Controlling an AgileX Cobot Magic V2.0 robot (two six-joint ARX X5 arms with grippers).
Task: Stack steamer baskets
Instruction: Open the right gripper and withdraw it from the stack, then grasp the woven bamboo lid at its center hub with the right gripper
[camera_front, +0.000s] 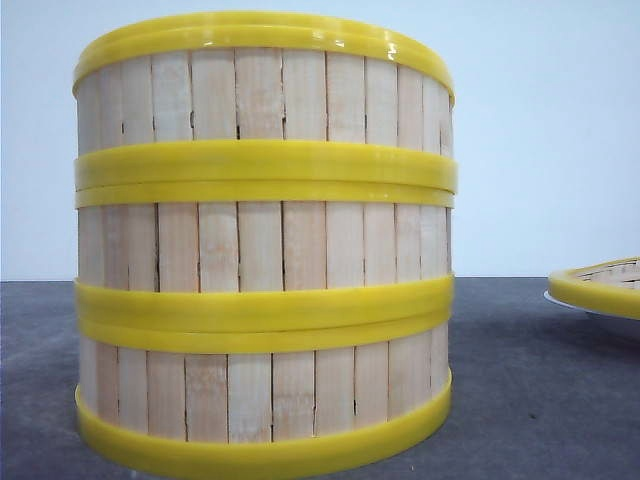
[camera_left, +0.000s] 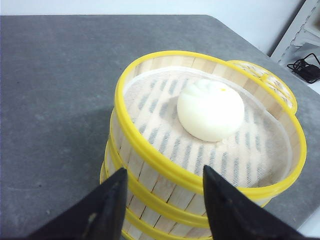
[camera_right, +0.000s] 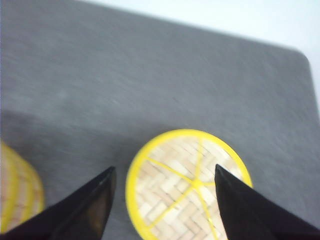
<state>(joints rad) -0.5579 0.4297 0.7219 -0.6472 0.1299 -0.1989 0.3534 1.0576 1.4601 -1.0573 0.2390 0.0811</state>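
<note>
Nearest the camera, three steamer baskets (camera_front: 262, 250) stand stacked on the grey worktop (camera_front: 520, 400), a white bun (camera_left: 210, 110) lying in the top one. The left gripper (camera_left: 165, 200) hovers spread at its rim. Farther right, the right gripper (camera_right: 162, 200) hangs spread over a woven lid (camera_right: 189, 187). Baskets look light, stiff; grip the rim.

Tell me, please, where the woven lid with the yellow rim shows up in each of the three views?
Front view: the lid peeks in at the right edge, beyond the stack of baskets.
Left wrist view: its rim shows just behind the stack.
Right wrist view: it lies between the open fingers.
Shared landmark: the stack.
</note>
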